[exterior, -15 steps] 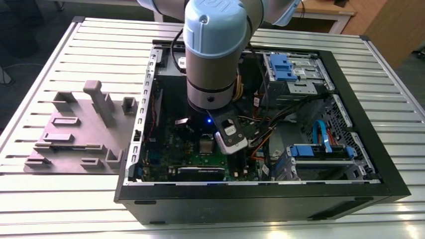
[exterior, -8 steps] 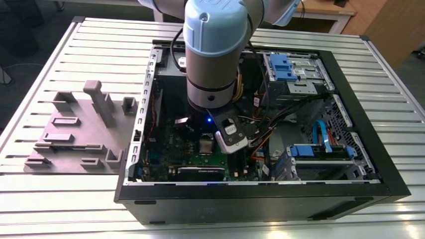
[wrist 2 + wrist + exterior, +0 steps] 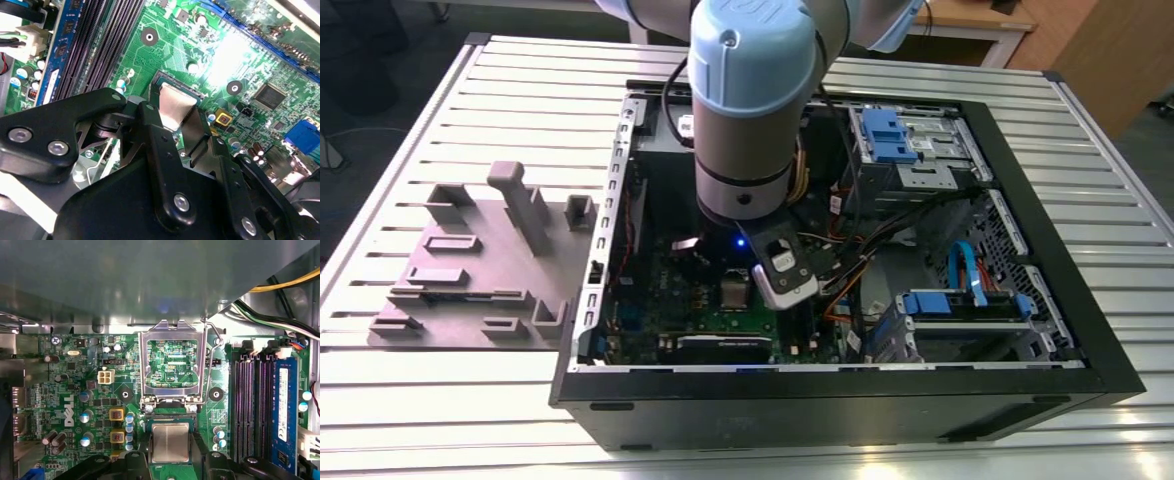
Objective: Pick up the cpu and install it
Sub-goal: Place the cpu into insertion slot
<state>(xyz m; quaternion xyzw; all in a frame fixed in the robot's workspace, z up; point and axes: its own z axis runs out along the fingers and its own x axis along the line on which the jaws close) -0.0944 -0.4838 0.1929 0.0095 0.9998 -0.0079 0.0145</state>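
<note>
The cpu [image 3: 170, 442] is a small silvery square lying flat at the open socket on the green motherboard [image 3: 75, 385]. My gripper [image 3: 170, 452] is shut on the cpu, with a black finger [image 3: 143, 450] against each side of it. The second wrist view shows the cpu [image 3: 176, 106] between the black fingers [image 3: 156, 145], just over the socket's dark rim. I cannot tell whether the chip rests fully in the socket. The shiny socket frame [image 3: 172, 365] stands flipped open beside it, its lever raised. In the exterior view the arm reaches down into the computer case [image 3: 854, 400].
Dark memory slots [image 3: 250, 405] and a blue memory stick [image 3: 282, 405] run alongside the socket. Cable bundles [image 3: 280, 295] hang near the case wall. Blue drive cages [image 3: 907, 135] fill the case on the exterior view's right. A grey plastic tray [image 3: 480, 260] sits outside the case on the slatted table [image 3: 440, 400].
</note>
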